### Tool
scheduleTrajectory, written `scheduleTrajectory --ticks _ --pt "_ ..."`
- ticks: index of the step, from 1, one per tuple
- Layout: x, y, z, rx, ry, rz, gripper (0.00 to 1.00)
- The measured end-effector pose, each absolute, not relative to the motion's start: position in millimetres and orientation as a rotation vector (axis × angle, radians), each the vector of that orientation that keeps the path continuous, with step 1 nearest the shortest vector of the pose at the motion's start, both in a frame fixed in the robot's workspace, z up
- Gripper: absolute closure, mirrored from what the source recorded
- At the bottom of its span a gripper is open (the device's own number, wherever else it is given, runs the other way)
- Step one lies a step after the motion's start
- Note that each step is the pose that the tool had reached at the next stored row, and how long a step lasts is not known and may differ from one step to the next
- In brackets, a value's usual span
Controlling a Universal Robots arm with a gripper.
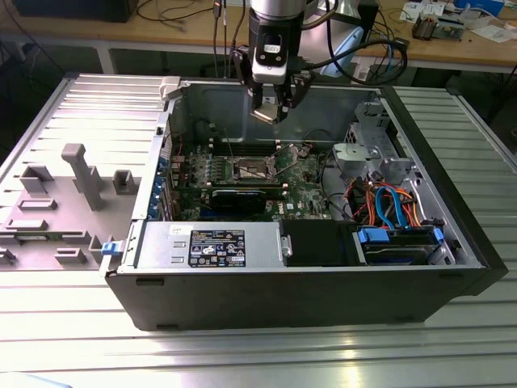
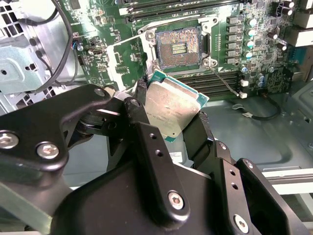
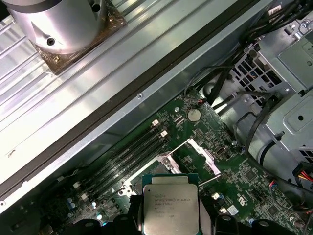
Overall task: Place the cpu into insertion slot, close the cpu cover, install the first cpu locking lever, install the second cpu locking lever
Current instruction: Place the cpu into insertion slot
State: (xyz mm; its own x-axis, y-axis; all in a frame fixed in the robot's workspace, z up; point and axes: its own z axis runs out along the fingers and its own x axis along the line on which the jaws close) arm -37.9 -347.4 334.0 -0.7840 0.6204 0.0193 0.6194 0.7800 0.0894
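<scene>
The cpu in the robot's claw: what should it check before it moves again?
1. cpu clamped in the gripper: ok.
2. insertion slot empty: ok.
3. Nothing lying over the slot, contacts showing: ok.
4. cpu lined up with the slot: cannot tell.
5. cpu down at the slot: not ok, it hangs above the board.

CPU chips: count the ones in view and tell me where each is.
1. The cpu is clamped in the gripper, hanging above the empty socket. Others could be hidden elsewhere in the case.
</scene>
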Motion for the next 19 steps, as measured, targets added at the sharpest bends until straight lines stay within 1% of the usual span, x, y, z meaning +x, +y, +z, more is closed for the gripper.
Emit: scheduleTrajectory --ticks 19 --pt "-37.9 -347.4 333.9 1.077 2.934 0.142 0.45"
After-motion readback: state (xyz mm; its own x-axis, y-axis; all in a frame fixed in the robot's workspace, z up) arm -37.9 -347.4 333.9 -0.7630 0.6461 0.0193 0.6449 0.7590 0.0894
